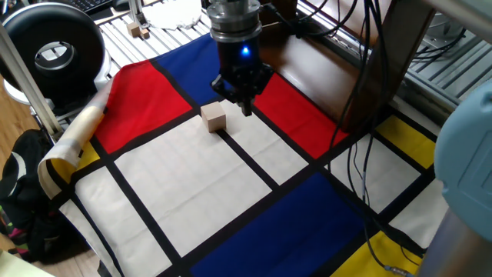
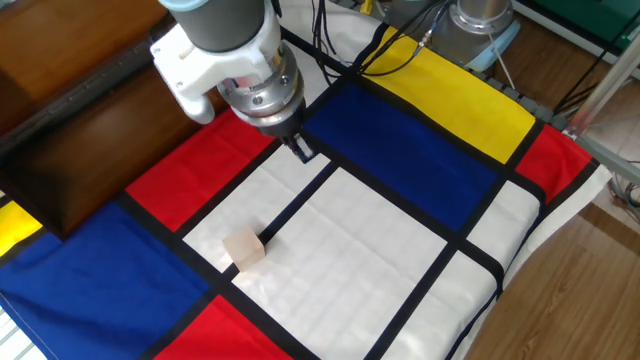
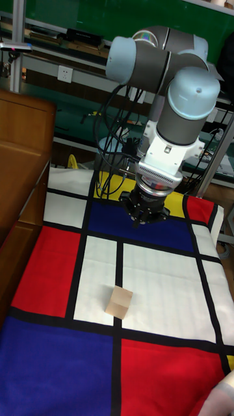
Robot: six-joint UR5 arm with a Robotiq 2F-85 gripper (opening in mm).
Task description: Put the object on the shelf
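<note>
one cube (image 1: 214, 118) sits alone on the checked cloth (image 1: 192, 185), at the corner of a white panel where black lines cross, well apart from the shelf (image 2: 90, 130). nothing holds it. the step in hand looks like the approach: i'd centre the gripper (image 1: 244, 105) over the cube, square its fingers to two flat faces, then drop straight. the gripper hangs near the cube, above the cloth, holding nothing; its fingertips look close together, but how far open i cannot tell.

a red, blue, yellow and white block-patterned cloth (image 2: 400, 240) is covering the table, wooden plank flooring (image 2: 560, 300) is showing beside it, and green-framed metal racks (image 3: 58, 39) are standing behind.
</note>
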